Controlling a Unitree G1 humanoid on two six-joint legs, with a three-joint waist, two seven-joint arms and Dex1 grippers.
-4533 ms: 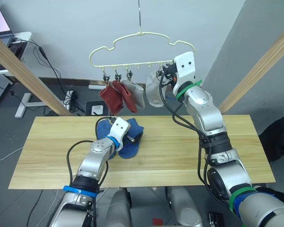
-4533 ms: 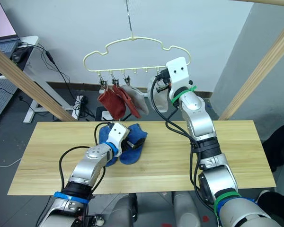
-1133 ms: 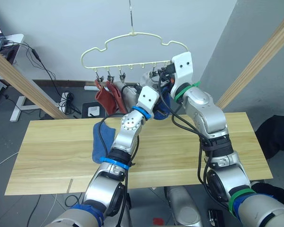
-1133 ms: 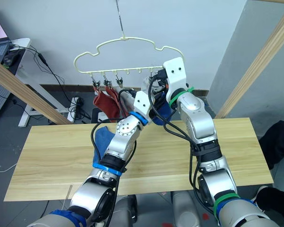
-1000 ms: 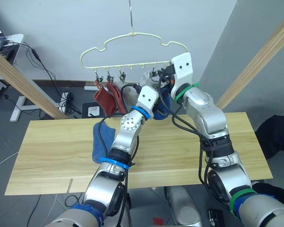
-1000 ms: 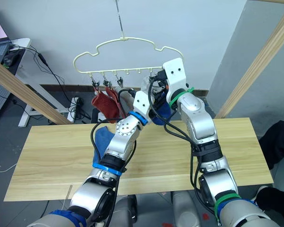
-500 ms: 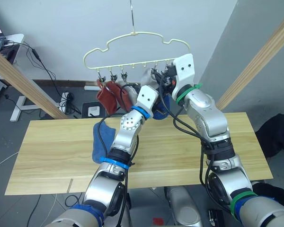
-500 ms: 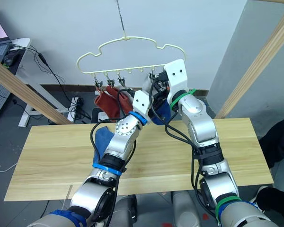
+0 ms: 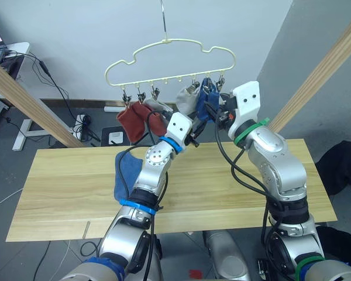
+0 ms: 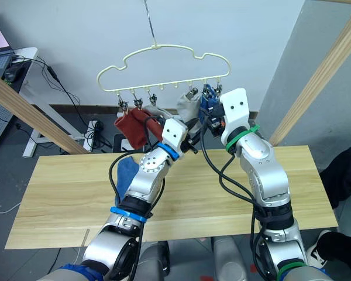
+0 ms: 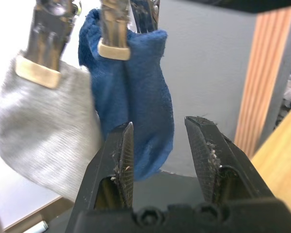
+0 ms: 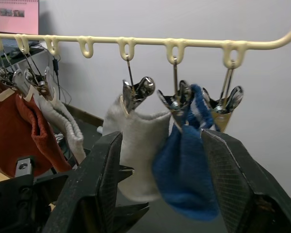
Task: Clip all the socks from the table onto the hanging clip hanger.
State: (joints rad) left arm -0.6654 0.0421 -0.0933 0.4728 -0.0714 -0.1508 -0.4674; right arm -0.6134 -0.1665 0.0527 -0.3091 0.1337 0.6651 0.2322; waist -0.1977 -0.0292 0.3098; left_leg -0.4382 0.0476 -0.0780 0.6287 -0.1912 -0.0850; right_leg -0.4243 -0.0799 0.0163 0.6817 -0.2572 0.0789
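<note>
Overhead, the clip hanger [image 9: 169, 58] hangs by its hook above the far edge of the bench [image 9: 64, 181], and both hands are raised to its right end. Below and behind the hands, the bench carries one blue sock [image 9: 127, 171], lying flat beside the left forearm, partly hidden by it.

On the hanger, two rust-red socks [image 9: 134, 120] hang from the leftmost clips, well to the left of both hands. A light grey sock [image 12: 63, 124] hangs from the next clip, just beside the red pair. A second light grey sock [image 12: 138, 150] hangs further right, directly ahead of the right hand [image 12: 160, 189]. A blue sock [image 11: 140, 116] is clipped next to it, touching its side, at the hanger's right end.

Left hand [image 11: 157, 155]: fingers set apart at a moderate gap, empty. The clipped blue sock's lower end hangs just beyond and between the fingertips; contact cannot be told.

Right hand: fingers partly open, empty, pointed at the clipped grey and blue socks from just below the clip row. An empty silver clip [image 12: 228, 104] hangs at the last loop, just beside the blue sock.
</note>
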